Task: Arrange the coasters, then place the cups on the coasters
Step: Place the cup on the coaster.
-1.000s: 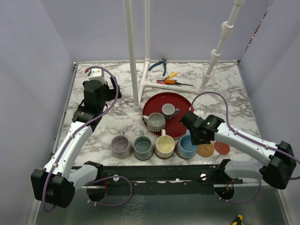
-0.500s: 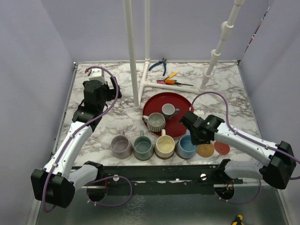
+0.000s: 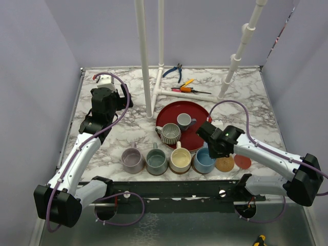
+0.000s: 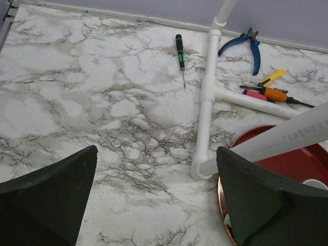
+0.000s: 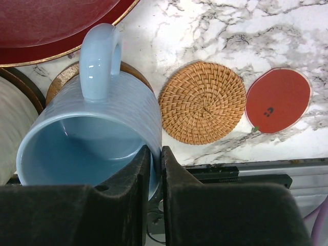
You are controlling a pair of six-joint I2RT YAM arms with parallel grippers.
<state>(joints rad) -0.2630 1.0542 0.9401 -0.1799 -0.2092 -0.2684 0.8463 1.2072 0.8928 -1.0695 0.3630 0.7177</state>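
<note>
In the top view four cups stand in a row near the front edge: lavender (image 3: 132,160), grey-green (image 3: 156,161), cream-yellow (image 3: 180,160) and light blue (image 3: 203,161). My right gripper (image 5: 154,151) is shut on the light blue cup's (image 5: 87,128) near wall, one finger inside and one outside. That cup sits on a brown wooden coaster (image 5: 61,79). A woven tan coaster (image 5: 203,102) and a reddish coaster (image 5: 278,100) lie bare to its right. A ribbed cup (image 3: 169,133) and a small pale grey cup (image 3: 185,121) stand on the tray. My left gripper (image 4: 156,150) hangs open over bare marble at the far left.
The large red round tray (image 3: 179,110) lies mid-table. A white PVC pipe frame (image 4: 207,87) stands behind it, with blue pliers (image 4: 246,43), an orange screwdriver (image 4: 274,93) and a green screwdriver (image 4: 180,54) around it. The table's front rail (image 5: 246,171) runs just below the coasters.
My right gripper's jaws have closed in on the light blue cup's wall. The left arm and the other cups have not moved.
</note>
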